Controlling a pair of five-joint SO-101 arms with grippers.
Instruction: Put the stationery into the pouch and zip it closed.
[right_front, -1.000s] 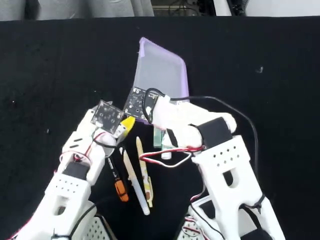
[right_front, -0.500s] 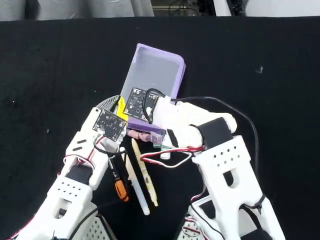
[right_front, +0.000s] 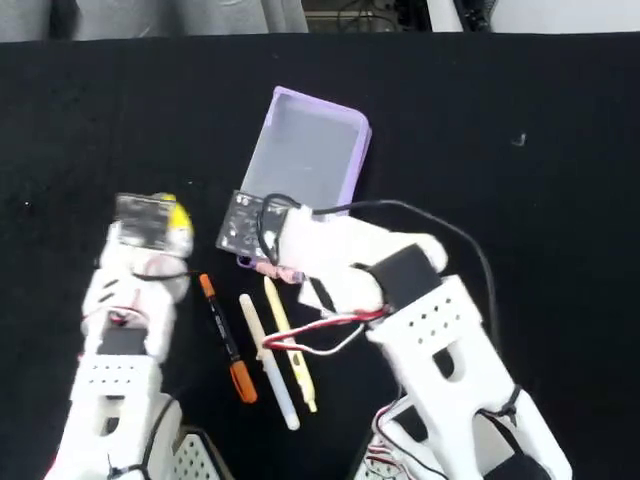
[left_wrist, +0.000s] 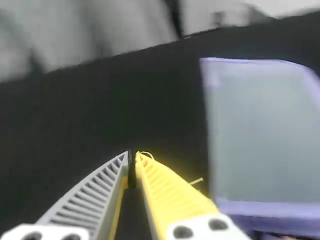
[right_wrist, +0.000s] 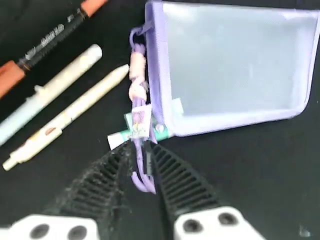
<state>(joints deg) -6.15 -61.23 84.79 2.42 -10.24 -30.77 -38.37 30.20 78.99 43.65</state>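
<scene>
One pouch (right_front: 305, 150) lies mid-bench, toward the far edge. Nearer the front edge lie four loose items: a marker (right_front: 225, 340), a white pen (right_front: 268, 365), a yellow pen (right_front: 290, 345) and a green-and-white item by the pouch. The right end effector (right_wrist: 141, 165) is clenched on the pouch's cord (right_wrist: 136, 92). The left end effector (left_wrist: 133, 162) is clenched on nothing.

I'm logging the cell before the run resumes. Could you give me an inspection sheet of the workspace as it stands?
Surface: black table cloth, no spills seen.
Job's things: purple pouch lies flat; orange marker, white pen and cream pen lie side by side on the cloth, outside the pouch; a green-and-white item lies by the pouch.
Clutter: nothing seen.
Grippers: left gripper shut and empty, away from the pouch; right gripper shut on the pouch's pull cord.
Cables: black cable arcs over the cloth by the right arm; red and white wires cross above the pens.
Surroundings: grey curtain behind the table.
</scene>
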